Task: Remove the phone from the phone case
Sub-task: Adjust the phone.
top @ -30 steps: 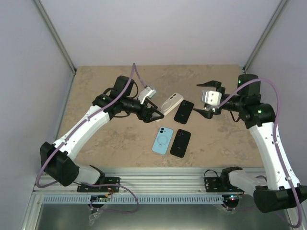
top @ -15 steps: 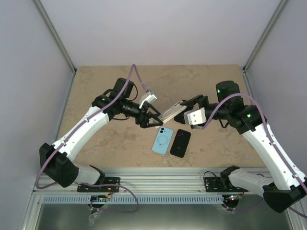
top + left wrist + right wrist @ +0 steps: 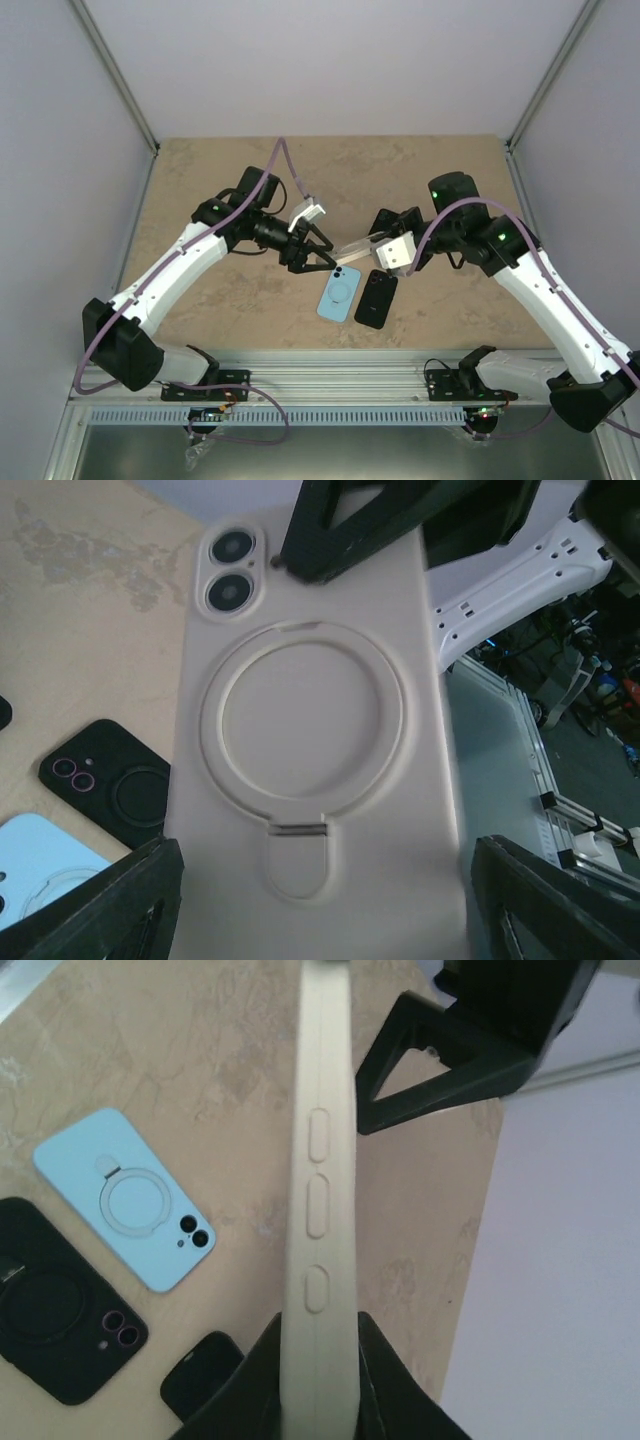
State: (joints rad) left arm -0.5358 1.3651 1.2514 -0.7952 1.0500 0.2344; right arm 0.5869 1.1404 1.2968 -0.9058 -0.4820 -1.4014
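- Step in hand, as I read it: both arms grip the cream phone case, aloft over mid-table; the phone sits inside, only its lenses showing
- left gripper clamps the case's long edges; right gripper pinches its two faces
- Next calls for letting go with the left gripper while the right one holds firm
- Left arm reaches in from 9 o'clock, right from 3 o'clock; a blue case and a black case lie at 6 o'clock
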